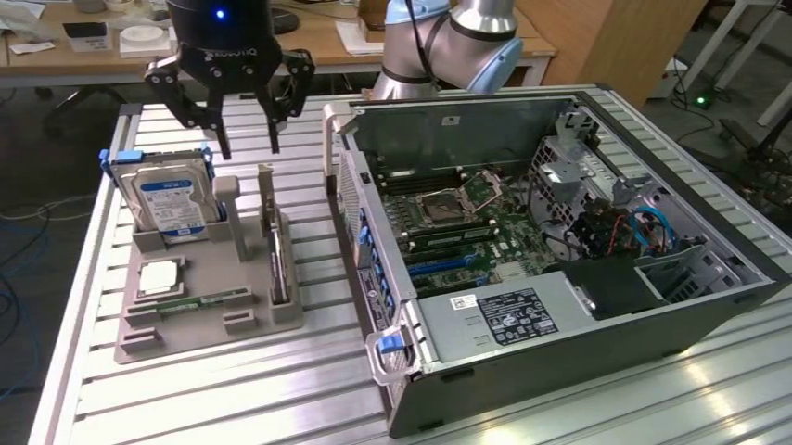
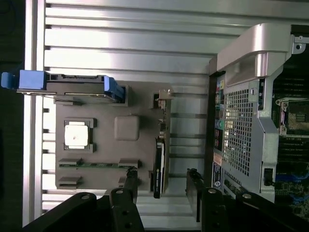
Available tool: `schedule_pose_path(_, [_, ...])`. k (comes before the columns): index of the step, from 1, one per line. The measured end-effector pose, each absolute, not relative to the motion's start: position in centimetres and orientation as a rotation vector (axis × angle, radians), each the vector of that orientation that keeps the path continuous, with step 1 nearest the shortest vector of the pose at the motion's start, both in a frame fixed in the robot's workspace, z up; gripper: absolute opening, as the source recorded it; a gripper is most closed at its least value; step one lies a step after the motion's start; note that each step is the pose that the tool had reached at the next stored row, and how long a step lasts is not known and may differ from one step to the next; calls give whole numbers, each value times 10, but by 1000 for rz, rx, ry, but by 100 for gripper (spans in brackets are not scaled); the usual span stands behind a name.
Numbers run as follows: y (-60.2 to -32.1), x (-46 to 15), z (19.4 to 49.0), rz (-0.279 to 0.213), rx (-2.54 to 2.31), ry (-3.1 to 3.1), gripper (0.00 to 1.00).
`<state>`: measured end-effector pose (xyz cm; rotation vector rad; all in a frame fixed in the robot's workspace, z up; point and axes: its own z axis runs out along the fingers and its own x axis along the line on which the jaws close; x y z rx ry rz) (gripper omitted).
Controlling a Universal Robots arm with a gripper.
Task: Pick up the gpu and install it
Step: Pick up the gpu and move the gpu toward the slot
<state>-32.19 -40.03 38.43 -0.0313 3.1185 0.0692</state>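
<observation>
The pick-up is in hand: the released, empty pincer (image 1: 248, 141) hangs above the gpu (image 1: 274, 248), which stands on edge in the gray tray (image 1: 208, 269) beside the case (image 1: 581, 348), and a grasp calls for straddling its thin top edge squarely.

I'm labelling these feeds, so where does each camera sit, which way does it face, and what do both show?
Exterior view: off the arm, raised, facing the arm across the table, looking down on the tray and case; the open claw hangs above the tray.
Wrist view: on the wrist, looking straight down at the tray and the case's end; the claw's fingers are in the foreground.
Shared: tray, hard drive, gpu standing in the tray, case, claw.
</observation>
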Motion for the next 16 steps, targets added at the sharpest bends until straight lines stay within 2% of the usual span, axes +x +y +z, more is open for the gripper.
schedule_pose_path(11, [-406, -322, 373, 69, -32, 3119, 55])
schedule_pose_path(12, [-407, -322, 373, 68, -32, 3119, 60])
schedule_pose_path(13, [-408, -322, 372, 67, -32, 3118, 60])
schedule_pose_path(14, [-408, -322, 371, 65, -32, 3119, 66])
schedule_pose_path(15, [-409, -322, 369, 63, -32, 3119, 66])
schedule_pose_path(16, [-409, -322, 368, 62, -32, 3119, 73])
